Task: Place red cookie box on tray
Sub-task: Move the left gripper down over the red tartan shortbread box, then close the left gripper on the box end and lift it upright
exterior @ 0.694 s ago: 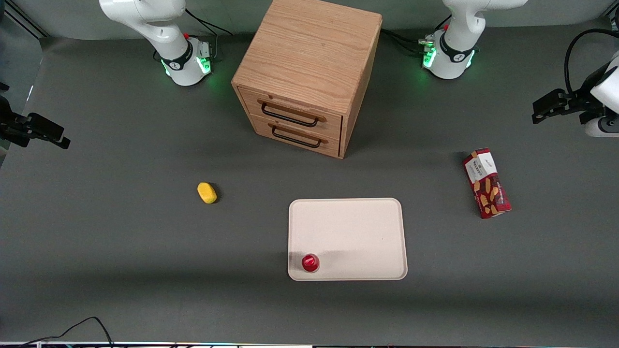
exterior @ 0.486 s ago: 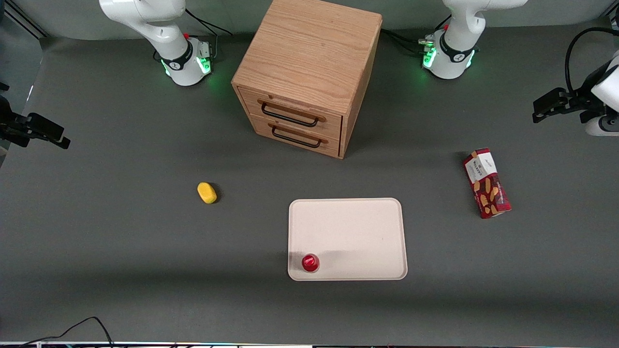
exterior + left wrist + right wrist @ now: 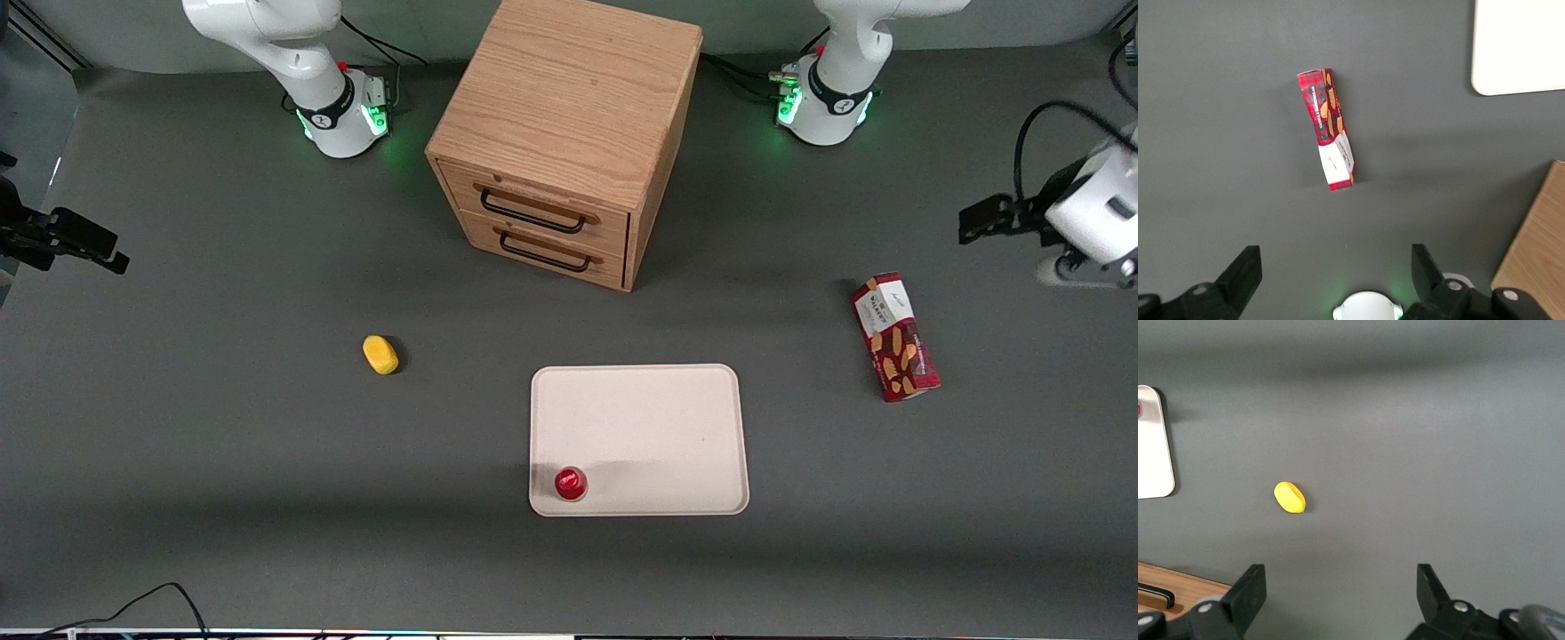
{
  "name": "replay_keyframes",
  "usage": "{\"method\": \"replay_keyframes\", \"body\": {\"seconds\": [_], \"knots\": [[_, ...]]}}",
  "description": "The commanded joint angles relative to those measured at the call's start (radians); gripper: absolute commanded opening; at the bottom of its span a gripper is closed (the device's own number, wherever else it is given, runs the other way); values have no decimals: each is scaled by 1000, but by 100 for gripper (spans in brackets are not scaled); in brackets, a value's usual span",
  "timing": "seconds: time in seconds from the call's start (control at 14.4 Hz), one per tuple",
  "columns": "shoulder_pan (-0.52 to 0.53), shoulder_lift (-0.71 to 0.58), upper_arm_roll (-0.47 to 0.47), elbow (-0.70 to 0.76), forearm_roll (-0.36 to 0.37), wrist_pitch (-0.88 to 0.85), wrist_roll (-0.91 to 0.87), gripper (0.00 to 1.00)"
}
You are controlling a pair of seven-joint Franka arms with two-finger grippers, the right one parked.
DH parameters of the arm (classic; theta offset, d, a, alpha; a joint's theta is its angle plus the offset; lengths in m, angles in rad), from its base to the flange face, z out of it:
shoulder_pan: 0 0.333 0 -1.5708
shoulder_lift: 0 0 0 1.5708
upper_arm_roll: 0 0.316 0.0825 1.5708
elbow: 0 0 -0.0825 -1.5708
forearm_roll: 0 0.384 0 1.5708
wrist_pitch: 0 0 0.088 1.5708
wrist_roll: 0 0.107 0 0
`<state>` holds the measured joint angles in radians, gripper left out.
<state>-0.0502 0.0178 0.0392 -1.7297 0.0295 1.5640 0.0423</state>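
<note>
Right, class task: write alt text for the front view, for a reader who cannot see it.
A red cookie box lies on the grey table, apart from the cream tray, which holds a small red cap. The open tool hovers above the table near the box.

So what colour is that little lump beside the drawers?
Yellow lump, clearest in the right wrist view.

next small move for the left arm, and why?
Probably bring the gripper over the red cookie box and lower it. The jaws are open and empty, hanging high near the working arm's end of the table. The box lies flat on the table, apart from the tray, which holds only a small red cap.
</note>
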Motion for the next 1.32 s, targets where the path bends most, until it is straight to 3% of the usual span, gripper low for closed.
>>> {"method": "replay_keyframes", "body": {"seconds": [0.0, 0.42, 0.9, 0.97, 1.04, 1.11, 1.25], "knots": [[1, -58, 45, -261, 10, 244, 28, 100], [3, 28, 56, -574, 1, 782, 40, 100], [7, 203, 54, -594, -13, 1045, 47, 99], [9, 209, 53, -593, -13, 1053, 48, 93], [9, 214, 53, -593, -13, 1053, 50, 80], [9, 215, 53, -594, -13, 1064, 50, 61], [9, 218, 53, -594, -13, 1067, 50, 14]]}}
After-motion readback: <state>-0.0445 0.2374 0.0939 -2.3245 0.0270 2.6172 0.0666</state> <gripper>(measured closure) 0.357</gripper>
